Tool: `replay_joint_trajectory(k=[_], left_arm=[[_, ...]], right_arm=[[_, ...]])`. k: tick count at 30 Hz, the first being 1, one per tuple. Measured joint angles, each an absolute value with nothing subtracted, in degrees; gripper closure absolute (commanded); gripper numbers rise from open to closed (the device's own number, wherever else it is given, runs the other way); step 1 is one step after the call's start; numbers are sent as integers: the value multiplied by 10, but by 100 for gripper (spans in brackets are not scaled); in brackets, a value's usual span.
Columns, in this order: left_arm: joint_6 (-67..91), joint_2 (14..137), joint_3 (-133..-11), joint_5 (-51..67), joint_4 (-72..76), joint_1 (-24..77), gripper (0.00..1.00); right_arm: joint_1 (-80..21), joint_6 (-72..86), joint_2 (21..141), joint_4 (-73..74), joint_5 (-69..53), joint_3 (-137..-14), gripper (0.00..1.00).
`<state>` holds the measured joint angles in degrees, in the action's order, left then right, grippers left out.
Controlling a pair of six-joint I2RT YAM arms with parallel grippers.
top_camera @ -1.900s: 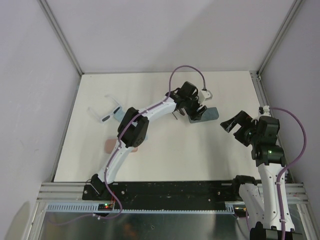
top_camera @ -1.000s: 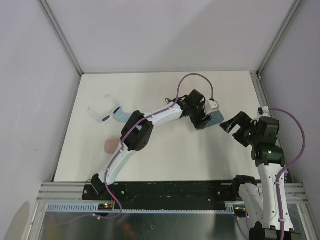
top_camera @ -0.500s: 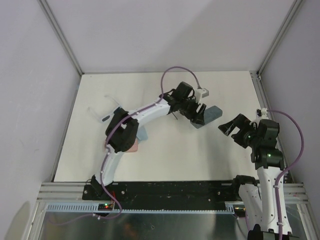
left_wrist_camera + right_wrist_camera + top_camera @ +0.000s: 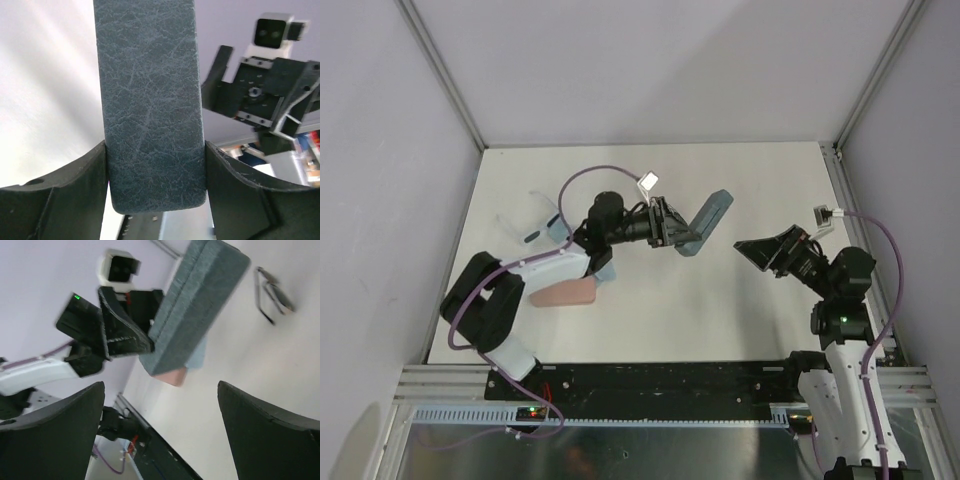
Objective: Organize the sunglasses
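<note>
My left gripper (image 4: 670,228) is shut on one end of a grey-blue oblong case (image 4: 706,220), holding it tilted up off the table. The left wrist view shows the case (image 4: 150,100) pinched between both fingers of that gripper (image 4: 155,167). My right gripper (image 4: 760,250) stands open to the right of the case, apart from it, with nothing between its fingers (image 4: 260,430). The thin dark-framed sunglasses (image 4: 272,290) lie folded on the table beyond the case (image 4: 200,305). The white-framed sunglasses (image 4: 523,226) lie at the far left.
A pink case (image 4: 565,292) lies near the left arm's elbow, with a light blue cloth (image 4: 603,270) beside it and another cloth (image 4: 560,230) next to the white-framed pair. Grey walls close in the table (image 4: 650,320) on three sides.
The left arm has drawn back to the left and lifted the grey-blue case off the table, tilting it up. The right gripper has shifted a little left toward it, still open.
</note>
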<state>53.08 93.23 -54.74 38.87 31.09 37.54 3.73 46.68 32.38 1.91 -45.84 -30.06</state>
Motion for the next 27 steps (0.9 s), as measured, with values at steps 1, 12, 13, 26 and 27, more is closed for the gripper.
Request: replay_joint_trajectory(k=[1,12,13,26,27], left_arm=[[557,924,-531,388,335,376,66],[772,870,-421,360,587,380,67],[779,864,-418,359,596,380,67],[815,855,-416,358,647,387,66],[816,855,-416,358,649,389,66]], right_arm=[[30,483,325,-10,-462,-293,1],[-115,611,420,-253,-409,-253,1],[-122,615,425,-261,-401,-253,1],[-148,658,468,-383,-381,-252,1],[-149,660,469,-389,-380,-252,1]])
